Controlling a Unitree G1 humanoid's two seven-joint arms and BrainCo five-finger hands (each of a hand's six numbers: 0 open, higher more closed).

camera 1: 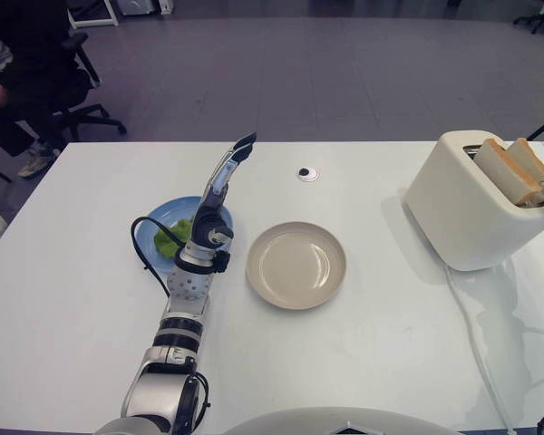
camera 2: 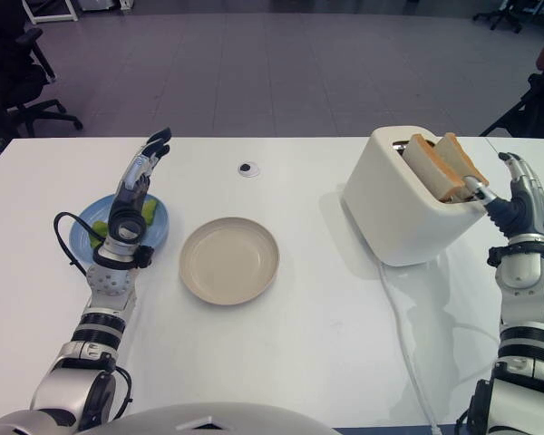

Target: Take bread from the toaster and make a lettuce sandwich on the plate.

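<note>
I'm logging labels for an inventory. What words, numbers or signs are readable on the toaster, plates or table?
None readable.
The toaster, beige plate, blue plate and table show no print.
The small round disc on the table is too small to tell whether it bears a mark.

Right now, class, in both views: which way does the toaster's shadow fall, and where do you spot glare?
Left eye view: the toaster throws a soft shadow leftward onto the table; the beige plate shows a bright sheen on its inner right wall. Right eye view: the same shadow lies left of the toaster, with pale glossy patches on the tabletop in front of it.
</note>
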